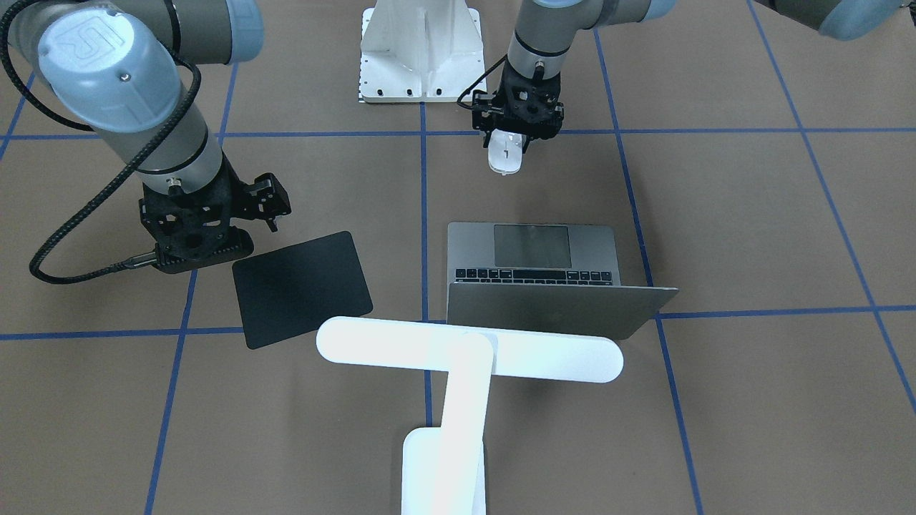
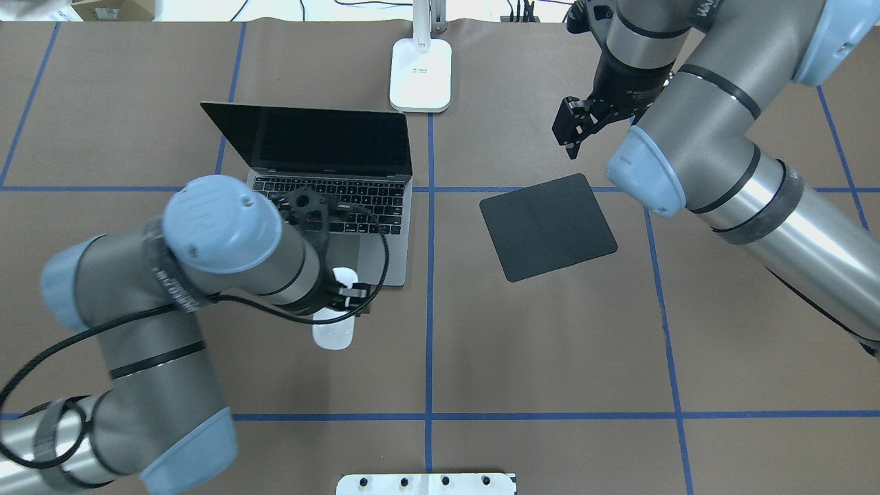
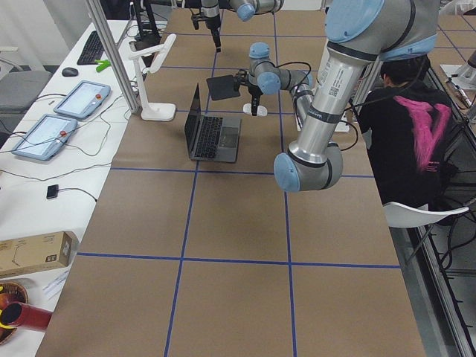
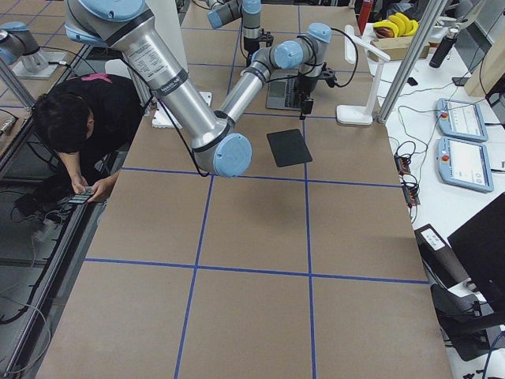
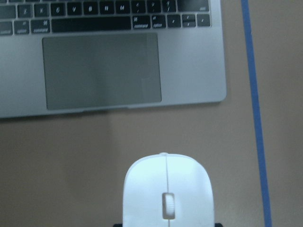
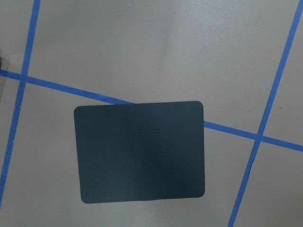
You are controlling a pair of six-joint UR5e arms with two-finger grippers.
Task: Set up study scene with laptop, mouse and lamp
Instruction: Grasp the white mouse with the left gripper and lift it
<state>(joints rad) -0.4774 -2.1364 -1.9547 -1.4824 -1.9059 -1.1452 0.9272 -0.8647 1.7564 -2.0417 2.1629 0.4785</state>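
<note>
On the front-facing view my left gripper (image 1: 508,143) has its fingers pinching the rear of the mouse (image 1: 504,159), just in front of the open laptop (image 1: 533,247). The lamp (image 1: 469,357) stands behind the laptop, so I judge placing the mouse is the step in hand. Overhead, the mouse pad (image 2: 548,227) lies well apart on the laptop's right, with the right gripper (image 2: 572,134) hanging beyond its far corner; I cannot tell whether those fingers are spread. The left wrist view shows the mouse centred below the laptop's front edge; the right wrist view shows the pad with nothing on it. Next I'd carry the mouse across the worktop to the pad, low and level, keeping the right arm clear
</note>
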